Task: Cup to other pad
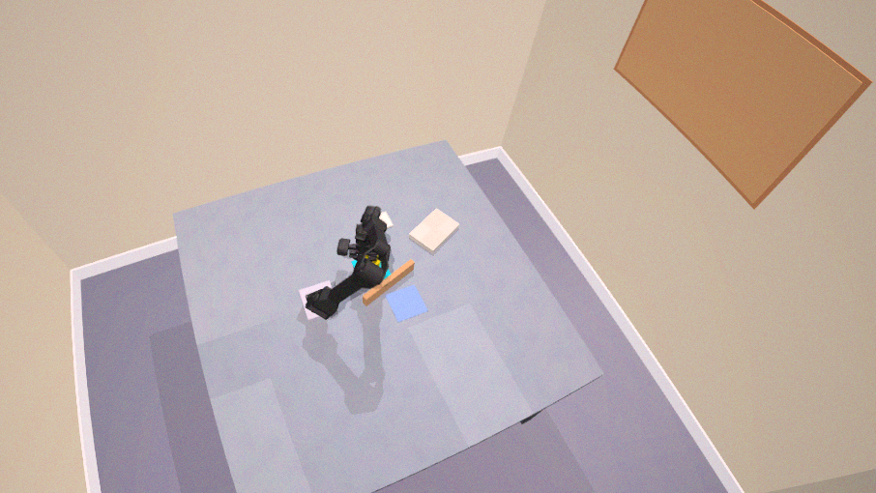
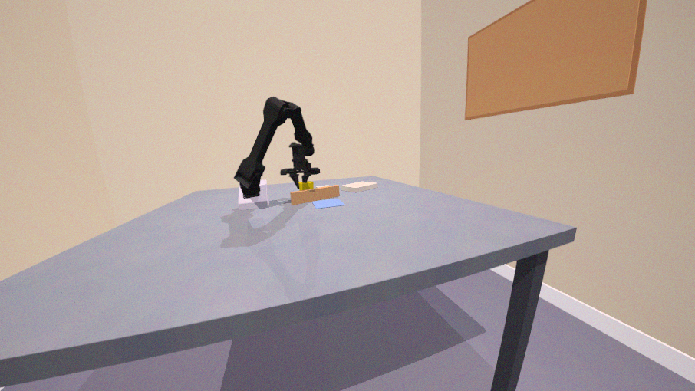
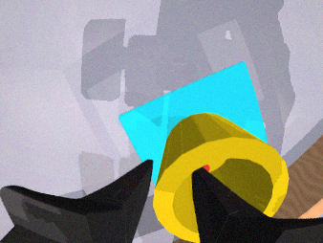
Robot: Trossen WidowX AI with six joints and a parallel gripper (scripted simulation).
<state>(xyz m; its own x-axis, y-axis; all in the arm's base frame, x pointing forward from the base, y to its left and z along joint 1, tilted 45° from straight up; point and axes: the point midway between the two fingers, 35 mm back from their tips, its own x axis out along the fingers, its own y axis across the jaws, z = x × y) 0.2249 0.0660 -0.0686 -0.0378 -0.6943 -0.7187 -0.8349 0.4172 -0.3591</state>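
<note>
The black parallel-jaw gripper (image 3: 172, 179) points down at the grey table top (image 2: 340, 233), and its two dark fingers straddle the near wall of the yellow cylindrical cup (image 3: 219, 176). One finger lies outside the wall and the other inside the mouth. The fingers are spread apart, with a visible gap beside the rim, so nothing is pinched between them.

The cup stands on the bright cyan square pad (image 3: 197, 109), covering its near corner in the wrist view. Its long axis runs close to vertical, with the open mouth facing up toward the wrist camera (any small lean cannot be judged at this angle). A small red marble (image 3: 206, 167) shows just inside the rim, touching the inner finger's edge; the rest of the cup's interior is in shadow.

In the exterior view the cup (image 2: 305, 185) sits just behind the low tan wooden bar (image 2: 314, 195), which lies on the table between the cyan pad and the pale blue square pad (image 2: 329, 204). From above, the pale blue pad (image 1: 406, 303) lies just beside the bar (image 1: 388, 282), on the side away from the cup. A flat cream rectangular slab (image 1: 433, 230) rests well apart from them.
</note>
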